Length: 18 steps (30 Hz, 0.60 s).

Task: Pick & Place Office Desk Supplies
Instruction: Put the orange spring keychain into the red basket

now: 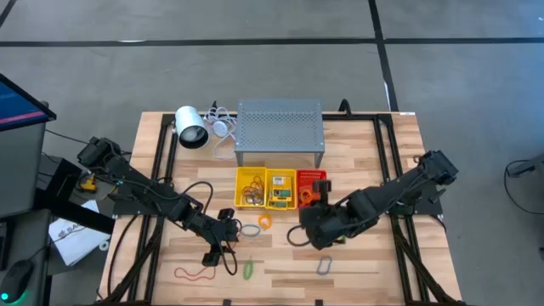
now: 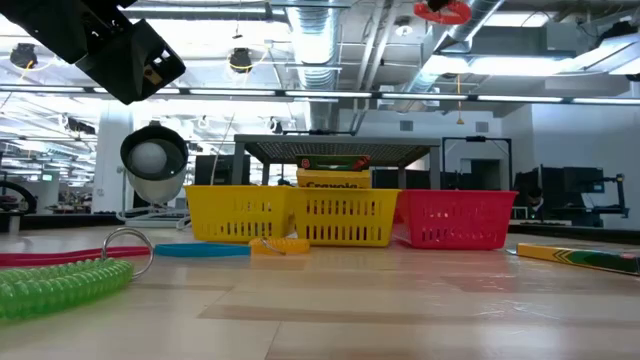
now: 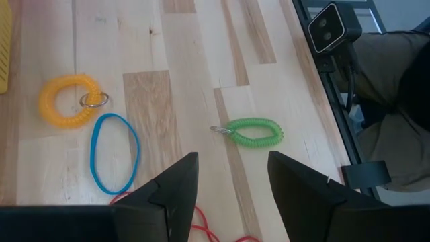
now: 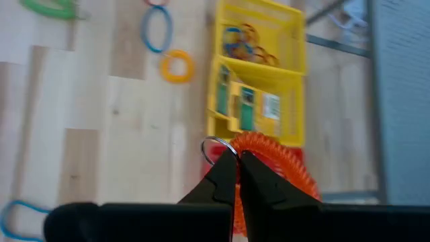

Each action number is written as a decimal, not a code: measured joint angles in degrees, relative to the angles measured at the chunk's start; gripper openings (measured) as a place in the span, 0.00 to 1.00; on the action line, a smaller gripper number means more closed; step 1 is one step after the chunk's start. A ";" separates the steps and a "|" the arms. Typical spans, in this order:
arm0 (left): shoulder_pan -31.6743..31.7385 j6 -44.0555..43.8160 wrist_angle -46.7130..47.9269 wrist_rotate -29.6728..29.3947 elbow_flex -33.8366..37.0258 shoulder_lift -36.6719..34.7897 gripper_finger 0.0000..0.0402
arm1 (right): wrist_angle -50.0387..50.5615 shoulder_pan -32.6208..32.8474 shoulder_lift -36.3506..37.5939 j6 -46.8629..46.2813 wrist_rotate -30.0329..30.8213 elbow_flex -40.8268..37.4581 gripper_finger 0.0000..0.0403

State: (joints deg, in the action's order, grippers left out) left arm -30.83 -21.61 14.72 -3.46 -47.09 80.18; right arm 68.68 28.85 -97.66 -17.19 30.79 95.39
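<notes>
Clenching my right end effector (image 4: 237,161) on the metal ring of an orange coil band (image 4: 279,171), a springy spiral loop, I hold it above the red basket (image 1: 316,180), beside the two yellow baskets (image 4: 259,77) with crayon boxes (image 4: 246,107) and rubber bands. My left end effector (image 3: 232,178) hangs released over the counter (image 3: 188,67), near a green coil (image 3: 254,132), blue band (image 3: 114,153) and yellow coil (image 3: 65,101).

The wooden tabletop (image 1: 357,255) carries a grey perforated stand (image 1: 280,132). Just in front of the stand sit yellow baskets (image 1: 266,188) and a red one (image 1: 313,181); farther forward lie orange and green coil rings and blue bands (image 1: 324,266).
</notes>
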 joint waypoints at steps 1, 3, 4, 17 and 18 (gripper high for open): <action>0.00 -0.01 -0.13 -0.01 0.00 0.00 0.44 | 0.86 -0.05 0.44 -0.28 0.71 0.00 0.00; 0.00 -0.03 -0.56 0.00 0.00 0.00 0.44 | 2.15 -0.46 0.67 -0.39 1.34 0.00 0.00; 0.00 -0.04 -0.79 0.00 0.00 0.00 0.44 | 2.81 -0.71 0.67 -0.41 1.46 -0.02 0.00; -0.02 -0.09 -0.83 0.22 0.00 0.00 0.44 | -11.54 -2.28 11.03 0.68 -0.28 -14.72 0.00; -0.02 -0.09 -0.91 0.22 0.00 0.00 0.44 | -14.11 -2.30 13.19 0.70 -0.91 -16.96 0.00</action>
State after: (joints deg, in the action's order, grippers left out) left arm -30.85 -21.69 13.81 -3.25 -47.09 80.18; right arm 54.57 26.55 -84.47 -16.49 29.89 78.44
